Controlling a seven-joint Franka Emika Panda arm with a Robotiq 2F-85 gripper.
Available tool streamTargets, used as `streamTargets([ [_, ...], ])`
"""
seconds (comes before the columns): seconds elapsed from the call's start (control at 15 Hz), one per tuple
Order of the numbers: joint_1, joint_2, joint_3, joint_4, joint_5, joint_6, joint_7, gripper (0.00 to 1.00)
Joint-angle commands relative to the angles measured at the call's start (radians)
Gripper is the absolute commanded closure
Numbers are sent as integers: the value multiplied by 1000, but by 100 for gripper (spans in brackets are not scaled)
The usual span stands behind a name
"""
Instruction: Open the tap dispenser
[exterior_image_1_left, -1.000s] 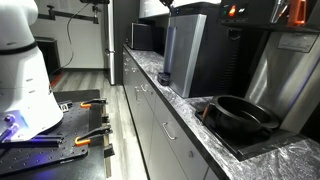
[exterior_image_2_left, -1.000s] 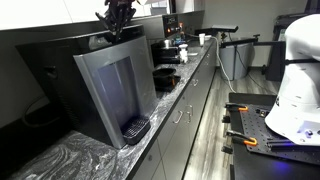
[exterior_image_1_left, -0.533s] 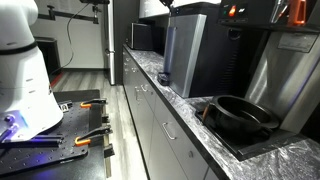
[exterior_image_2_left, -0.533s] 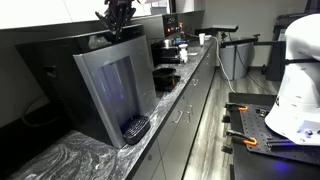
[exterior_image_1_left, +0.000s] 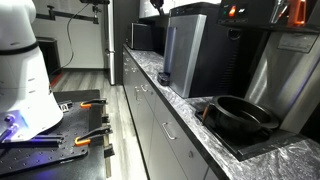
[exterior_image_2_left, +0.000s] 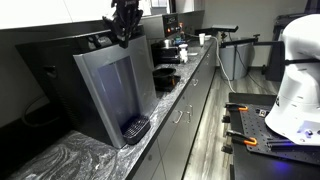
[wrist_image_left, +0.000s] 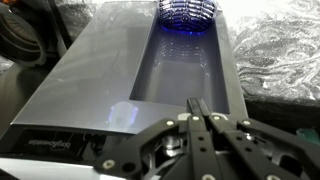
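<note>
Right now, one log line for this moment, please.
pincer: shut, empty | position: over tap dispenser top, near front | contact: cannot tell

Tap dispenser (exterior_image_2_left: 108, 88) front panel is silver-grey with a satin metal look, smooth, soft sheen in the wrist view; side walls black, glossy. Counter (exterior_image_1_left: 170, 88) has a marbled grey-black stone look, polished. Pan (exterior_image_1_left: 243, 115) toward one end of the counter is black, semi-matt, with faint shine on the rim. Cabinet fronts (exterior_image_1_left: 145, 125) under the counter's front edge are grey, smooth, matt. Gripper (wrist_image_left: 200, 103) is black, matt.
</note>
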Motion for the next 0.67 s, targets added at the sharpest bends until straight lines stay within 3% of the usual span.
streamTargets([
  [0.0,39,-65,-10,-14,63,-95,-43,100],
  [0.6,46,-114,-16,-32,115,-133,-76,100],
])
